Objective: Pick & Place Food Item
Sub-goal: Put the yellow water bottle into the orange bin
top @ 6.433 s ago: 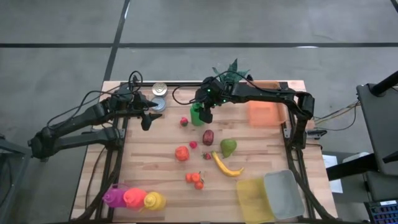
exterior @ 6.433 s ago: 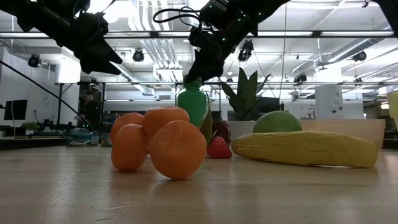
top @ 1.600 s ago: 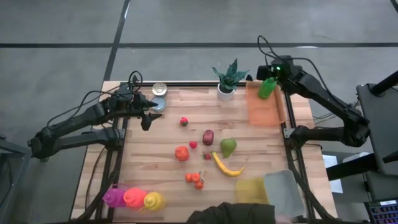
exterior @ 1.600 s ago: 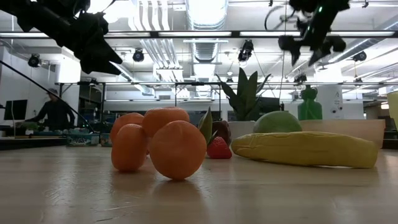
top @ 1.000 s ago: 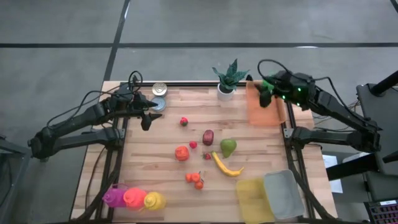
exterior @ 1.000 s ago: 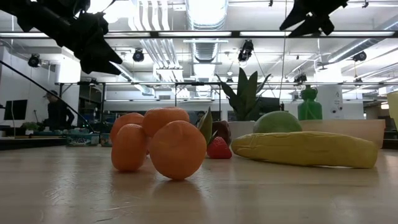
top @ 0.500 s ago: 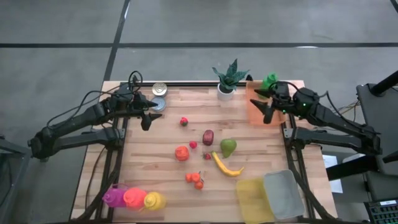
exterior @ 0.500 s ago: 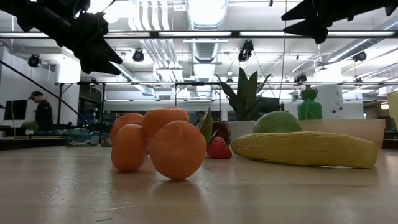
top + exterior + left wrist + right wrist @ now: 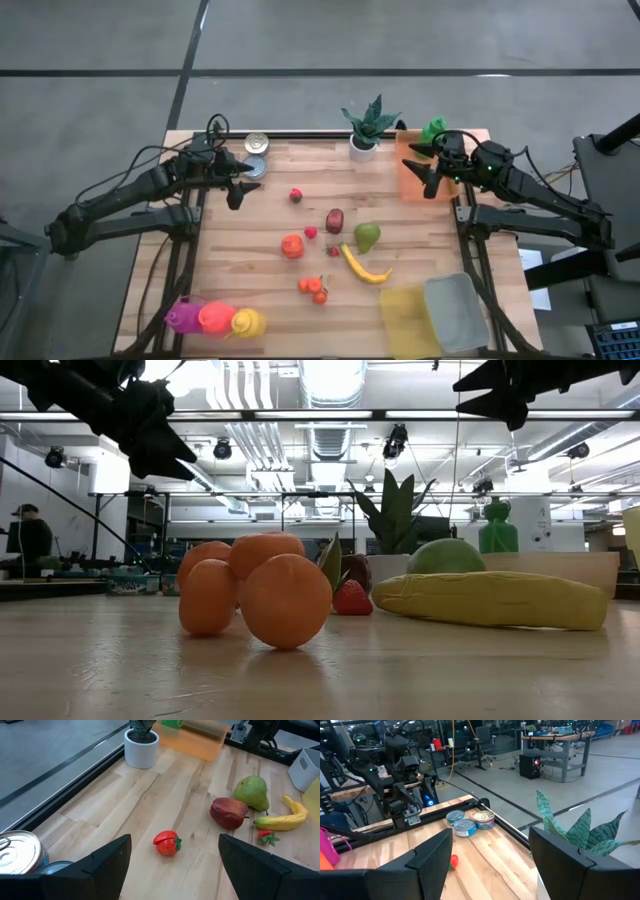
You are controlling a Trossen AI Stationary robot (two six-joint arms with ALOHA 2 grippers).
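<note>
The bench (image 9: pixel 260 290) carries the fruit in a loose cluster at its middle. At its far right corner an orange tray (image 9: pixel 412 182) holds a green bottle (image 9: pixel 434 129), standing upright. The right gripper (image 9: pixel 428 172) hovers over that tray, fingers spread and empty; the left gripper (image 9: pixel 238 186) waits by the cans (image 9: pixel 256 155), fingers likewise parted and empty. The banana (image 9: pixel 363 266) lies near the middle, its long axis slanting toward the near right. It sits between the arms, slightly nearer the right one, I judge.
</note>
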